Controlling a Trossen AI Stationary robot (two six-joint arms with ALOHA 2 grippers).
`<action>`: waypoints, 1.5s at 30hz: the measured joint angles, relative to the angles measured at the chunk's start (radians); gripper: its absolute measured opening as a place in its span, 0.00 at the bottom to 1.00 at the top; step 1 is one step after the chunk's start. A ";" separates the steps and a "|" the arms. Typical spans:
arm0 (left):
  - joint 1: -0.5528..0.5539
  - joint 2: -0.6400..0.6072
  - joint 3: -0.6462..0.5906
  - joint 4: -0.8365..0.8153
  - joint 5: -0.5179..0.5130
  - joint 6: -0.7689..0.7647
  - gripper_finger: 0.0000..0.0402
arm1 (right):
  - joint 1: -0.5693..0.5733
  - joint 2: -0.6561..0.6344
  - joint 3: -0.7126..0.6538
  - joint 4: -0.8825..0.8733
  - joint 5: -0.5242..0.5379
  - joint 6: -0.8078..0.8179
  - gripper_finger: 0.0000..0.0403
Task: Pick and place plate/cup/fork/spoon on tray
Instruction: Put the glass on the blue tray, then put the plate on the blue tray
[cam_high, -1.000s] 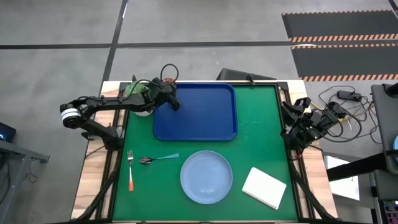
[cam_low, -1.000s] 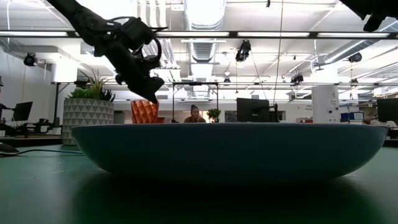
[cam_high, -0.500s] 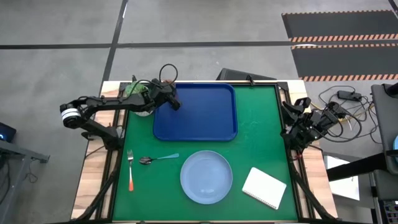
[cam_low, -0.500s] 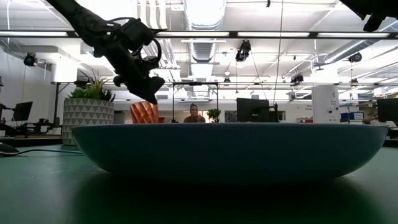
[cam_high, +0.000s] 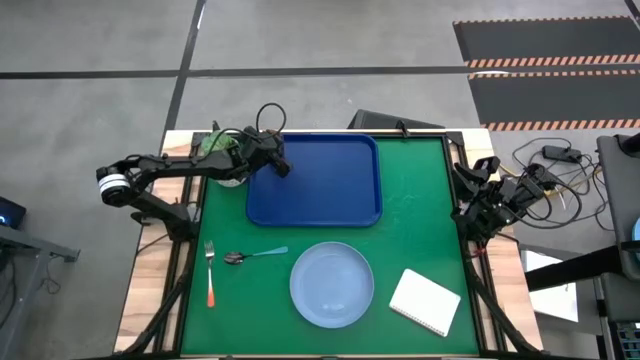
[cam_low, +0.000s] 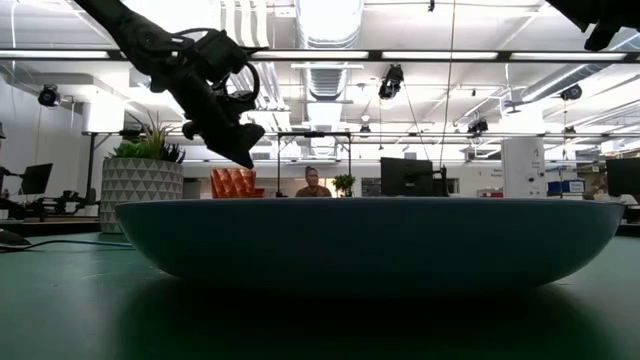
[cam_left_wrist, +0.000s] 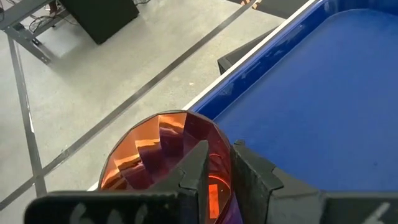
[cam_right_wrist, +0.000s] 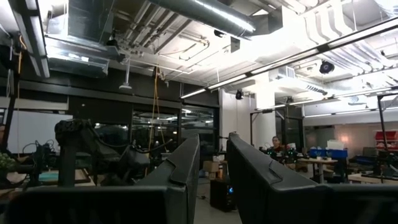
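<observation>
The dark red cup (cam_left_wrist: 155, 155) is at the far left corner of the dark blue tray (cam_high: 330, 190), with my left gripper (cam_left_wrist: 221, 155) shut on its rim. In the low view the cup (cam_low: 232, 183) stands upright just under the gripper (cam_low: 245, 158); the plate hides its base. The pale blue plate (cam_high: 332, 284) lies on the green mat near the front edge. The spoon (cam_high: 255, 255) and the fork (cam_high: 210, 275) lie to its left. My right gripper (cam_high: 470, 205) waits shut at the table's right edge. My left gripper has the cup's rim (cam_left_wrist: 225, 149) between its two fingers, on the side toward the tray's middle. One finger (cam_left_wrist: 198, 163) is inside the cup and one (cam_left_wrist: 249, 174) outside. The fingers slant down from the table's left. The cup is upright; whether its base rests on the tray is hidden.
A white pot with a green plant (cam_high: 222, 150) stands just left of the tray, close to my left arm. A white notepad (cam_high: 425, 302) lies at the front right. Most of the tray floor is bare. A person (cam_low: 312, 183) sits far behind the table.
In the low view the cup tilted briefly, then came upright and now sits slightly lower under my left gripper, which has barely moved.
</observation>
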 joint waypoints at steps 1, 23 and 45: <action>0.000 0.000 0.000 -0.001 0.000 0.000 0.12 | 0.000 0.000 0.000 0.000 0.000 0.000 0.17; -0.139 -0.274 0.002 -0.033 0.009 0.006 0.12 | 0.000 0.000 0.000 0.000 0.001 0.009 0.17; -0.706 -0.298 0.002 -0.031 0.019 -0.002 0.12 | 0.000 0.001 0.000 -0.300 -0.151 0.483 0.17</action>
